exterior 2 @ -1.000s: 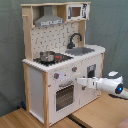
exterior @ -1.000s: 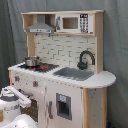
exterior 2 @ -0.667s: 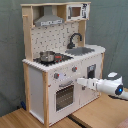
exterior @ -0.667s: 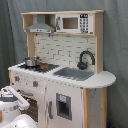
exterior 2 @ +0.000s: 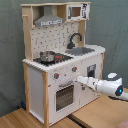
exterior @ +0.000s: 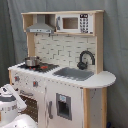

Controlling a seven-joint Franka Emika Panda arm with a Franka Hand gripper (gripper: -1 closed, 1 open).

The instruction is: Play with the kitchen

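**Robot arm reaches the front of a toy kitchen**

The kitchen [exterior 2: 62, 60] is seen standing upright against a grey curtain [exterior: 12, 30], on a wooden surface [exterior 2: 100, 112] in the second exterior view. The white arm [exterior 2: 107, 86] is stretched in from the second exterior view's right, and its gripper [exterior 2: 79, 79] is placed at the front panel, just below the two red knobs [exterior 2: 74, 69] and level with the top of the oven door [exterior 2: 64, 96]. How far the fingers are parted cannot be told, nor whether anything is held between them; contact with the panel cannot be confirmed either. Above the gripper a small pot [exterior 2: 47, 56] is set on the stovetop [exterior 2: 56, 59], and farther up the grey hood [exterior 2: 49, 21] is mounted under the top shelf. Up and to the far side of the gripper the sink [exterior 2: 80, 51] and the black faucet [exterior 2: 75, 39] are found, with the microwave [exterior 2: 76, 11] at the very top. In the first exterior view only part of the arm [exterior: 11, 105] is caught at the lower left corner, in front of the kitchen's oven side; the gripper itself is made out there
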